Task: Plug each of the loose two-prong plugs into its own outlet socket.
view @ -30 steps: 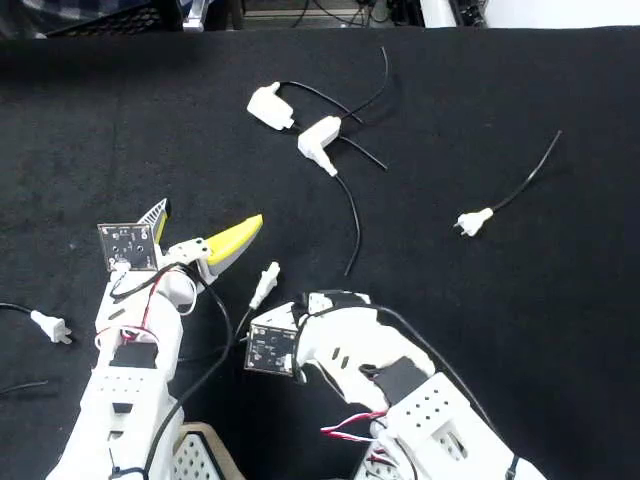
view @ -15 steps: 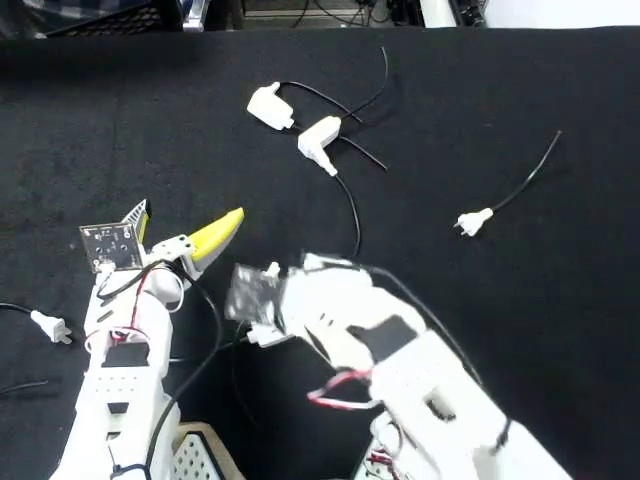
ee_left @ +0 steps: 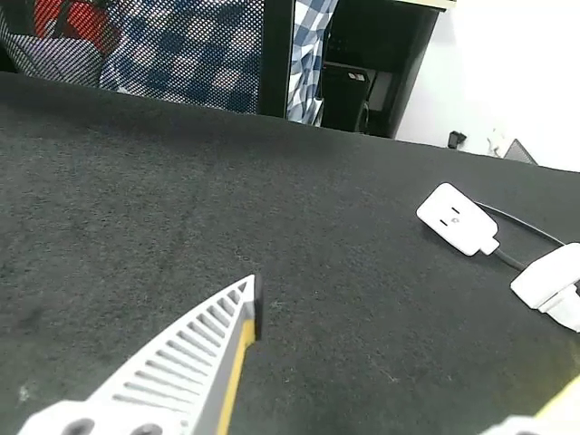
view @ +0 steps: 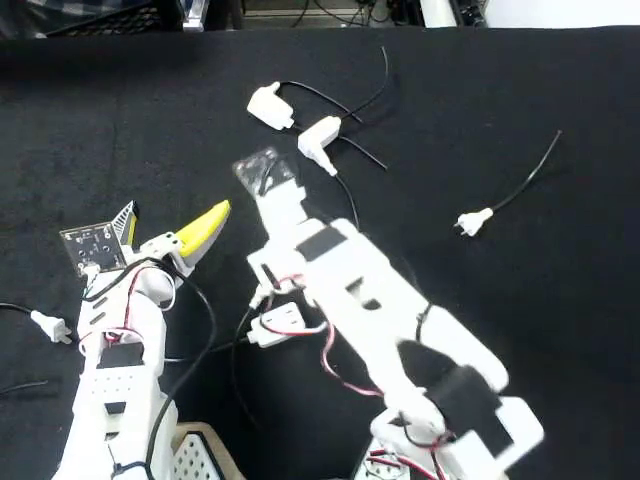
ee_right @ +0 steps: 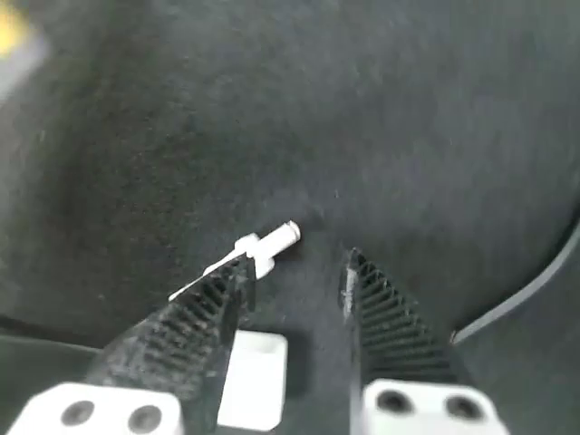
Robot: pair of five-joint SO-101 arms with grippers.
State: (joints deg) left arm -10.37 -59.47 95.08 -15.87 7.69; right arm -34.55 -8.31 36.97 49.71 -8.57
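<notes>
The right tool [ee_right: 299, 270] is held with fingers apart, empty. A loose white plug [ee_right: 265, 246] is seen just beside one fingertip, outside the gap, its long axis slanted toward that gap, on the black counter [ee_right: 408, 109]

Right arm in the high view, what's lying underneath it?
A small white plug and a white socket-like block stick out beside the right arm. Whatever lies directly beneath it is covered.
</notes>
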